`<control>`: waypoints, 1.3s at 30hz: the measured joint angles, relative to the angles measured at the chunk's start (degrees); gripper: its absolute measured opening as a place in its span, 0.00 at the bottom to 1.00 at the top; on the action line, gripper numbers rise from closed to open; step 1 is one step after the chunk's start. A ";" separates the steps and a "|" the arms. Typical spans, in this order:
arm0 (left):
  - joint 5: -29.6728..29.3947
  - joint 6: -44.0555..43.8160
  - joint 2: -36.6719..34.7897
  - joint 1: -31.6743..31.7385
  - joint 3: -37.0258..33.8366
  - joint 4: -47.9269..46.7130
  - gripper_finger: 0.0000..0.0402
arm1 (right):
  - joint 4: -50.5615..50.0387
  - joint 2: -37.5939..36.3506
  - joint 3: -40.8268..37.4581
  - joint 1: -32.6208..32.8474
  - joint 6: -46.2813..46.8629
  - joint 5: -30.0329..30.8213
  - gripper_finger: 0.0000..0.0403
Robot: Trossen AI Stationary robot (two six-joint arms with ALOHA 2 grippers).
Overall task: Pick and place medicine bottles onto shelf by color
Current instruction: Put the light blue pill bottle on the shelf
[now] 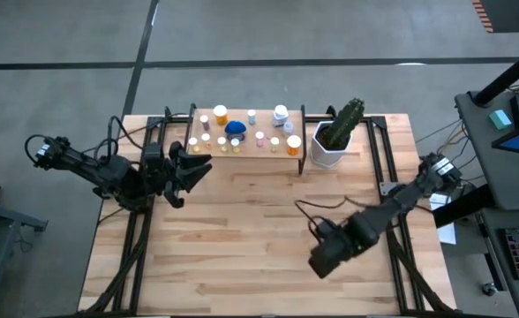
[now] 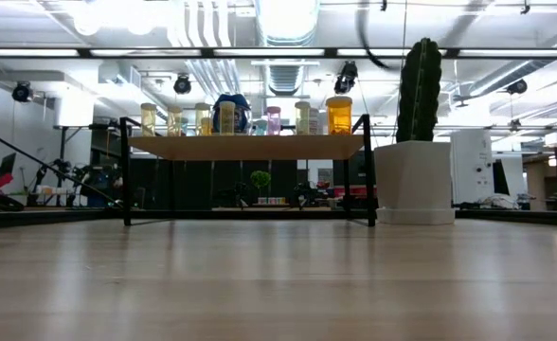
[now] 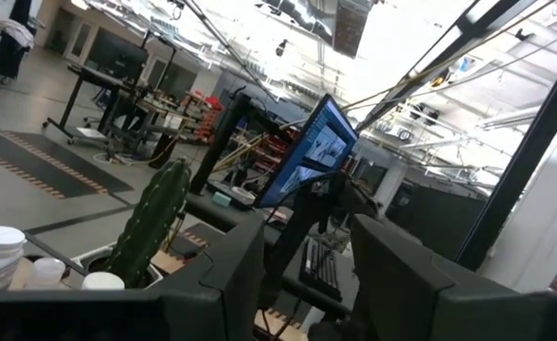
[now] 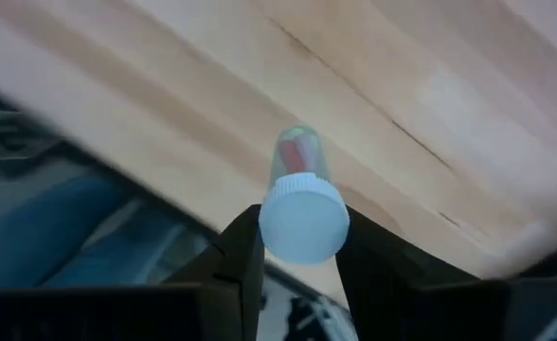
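right now a small clear bottle [image 4: 300, 204] w/ a white cap sits clamped between the right gripper [image 4: 300, 260] fingers, cap toward the wrist cam, reddish contents faintly visible. that gripper [image 1: 324, 258] is over the table's [image 1: 242, 256] near-right part, well apart from the shelf [image 1: 244, 150], where the other bottles stand in rows by the cactus pot [image 1: 330, 146]. left gripper [image 1: 196, 168] waits just left of the shelf, jaws apart, holding nothing. held bottle is hidden in high view; neither gripper shows in low view.
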 joint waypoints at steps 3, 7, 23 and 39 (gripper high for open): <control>0.00 0.00 -0.10 -0.01 0.00 0.04 0.36 | -1.92 0.73 6.77 -3.81 -6.28 0.11 0.25; -0.02 0.01 -0.07 -0.01 0.00 -0.01 0.36 | -1.95 2.73 15.44 -9.22 -14.41 0.49 0.25; -0.04 -1.83 0.06 -0.01 0.00 -0.08 0.36 | -21.26 20.85 53.00 -23.14 -45.45 0.28 0.25; 0.12 -1.39 0.04 -0.04 -0.28 -0.43 0.36 | -24.40 19.99 51.38 -36.12 -45.27 8.25 0.25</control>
